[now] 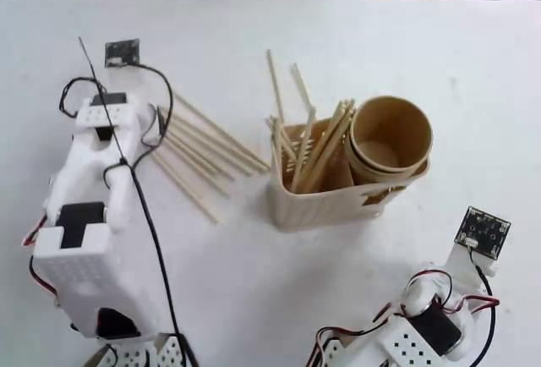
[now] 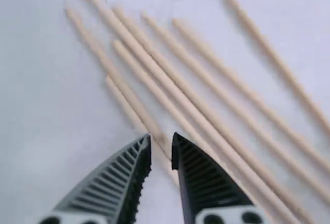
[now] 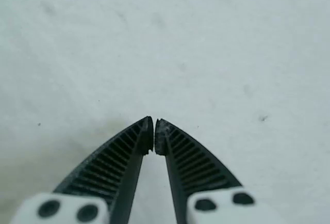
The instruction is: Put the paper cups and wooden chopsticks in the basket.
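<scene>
At the middle of the white table (image 1: 254, 299), seen from the high view, stands a cream ribbed plastic basket (image 1: 325, 202). Its three o'clock side holds nested tan paper cups (image 1: 390, 139), mouths upward, with the top one rising above the rim. Its nine o'clock side holds a bundle of pale wooden chopsticks (image 1: 314, 151) standing on end. Some lean towards twelve o'clock and some lean against the cups.

At nine o'clock from the basket, several loose wooden chopsticks (image 1: 207, 151) lie flat on the table. They are roughly parallel, slanting from ten o'clock to four o'clock, and their nearest ends come just beside the basket wall. The white left arm (image 1: 89, 206) lies along the table's nine o'clock side, its front end by the far ends of the loose sticks.

In the left wrist view the left gripper (image 2: 161, 146) hangs over the loose wooden chopsticks (image 2: 206, 108) — its dark ridged fingers (image 2: 129, 182) stand a narrow gap apart. One stick runs in line with that gap. Whether the tips touch it I cannot tell.

The white right arm (image 1: 423, 333) sits at five o'clock from the basket, near the table's edge. The right gripper (image 3: 154, 136) points at bare table — its fingertips (image 3: 196, 167) are drawn together, meeting at the very tips.
</scene>
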Motion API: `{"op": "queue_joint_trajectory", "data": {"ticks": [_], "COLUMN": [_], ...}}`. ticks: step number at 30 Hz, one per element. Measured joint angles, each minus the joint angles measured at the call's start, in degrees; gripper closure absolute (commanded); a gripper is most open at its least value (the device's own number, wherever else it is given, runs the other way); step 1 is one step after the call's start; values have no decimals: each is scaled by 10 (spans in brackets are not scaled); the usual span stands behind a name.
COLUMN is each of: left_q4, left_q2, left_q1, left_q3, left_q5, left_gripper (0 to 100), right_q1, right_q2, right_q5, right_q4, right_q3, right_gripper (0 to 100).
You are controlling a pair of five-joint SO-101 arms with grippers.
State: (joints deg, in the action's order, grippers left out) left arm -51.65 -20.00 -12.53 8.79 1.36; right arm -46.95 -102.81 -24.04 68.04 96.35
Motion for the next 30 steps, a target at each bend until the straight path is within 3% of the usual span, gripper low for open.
{"op": "queue_joint_trajectory", "data": {"ticks": [3,5,7,10,15,30], "left_q4": [-26,-55,-87,-133,-144,-105], "left_q2": [0,0,0,0,0,-22], "left_q1": [0,-1,-1,-1,17,27], "left_q3": [-35,-51,-55,-55,-13,30], "left_q5": [-69,-71,-33,83,210,237], "left_gripper": [913,913,912,883,858,858], "right_q1": [0,0,0,0,0,0], "right_q2": [0,0,0,0,0,0], "right_q5": [0,0,0,0,0,0], "right_q4": [0,0,0,0,0,0], "right_q3": [0,0,0,0,0,0], "right_gripper": [979,979,979,979,979,979]}}
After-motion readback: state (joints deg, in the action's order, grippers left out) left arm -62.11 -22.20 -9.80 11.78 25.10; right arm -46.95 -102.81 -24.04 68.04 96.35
